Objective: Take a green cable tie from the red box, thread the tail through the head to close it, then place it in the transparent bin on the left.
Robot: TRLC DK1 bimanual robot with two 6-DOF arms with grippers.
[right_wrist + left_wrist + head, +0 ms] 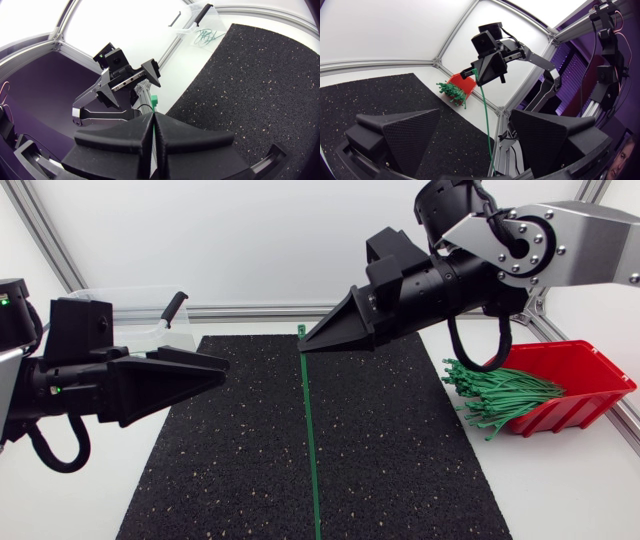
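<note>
Your right end effector [312, 342] has its fingers pressed together on the green cable tie [309, 420] just below the head. The strap hangs free from there over the black mat [400, 460], well apart from the red box [590, 365] and the bundle of spare ties [500, 395] spilling over its lip. Your left end effector [222, 365] is spread wide with nothing in it, its tips pointing toward the strap from the mat's left side. Expect the tie to be very light, slick and springy: pinched at one point, it will likely swing and twist. I would take the tail close to its tip, leaving only a short stub to feed, and keep the head's slot clear of the right fingers. The head view gives you the strap as one long line but not its height above the counter. The left wrist view shows it dangling ahead of the gap between the spread fingers. The right wrist view shows the head standing just past the closed fingertips, and green loops already lying in the transparent bin [222, 22].
</note>
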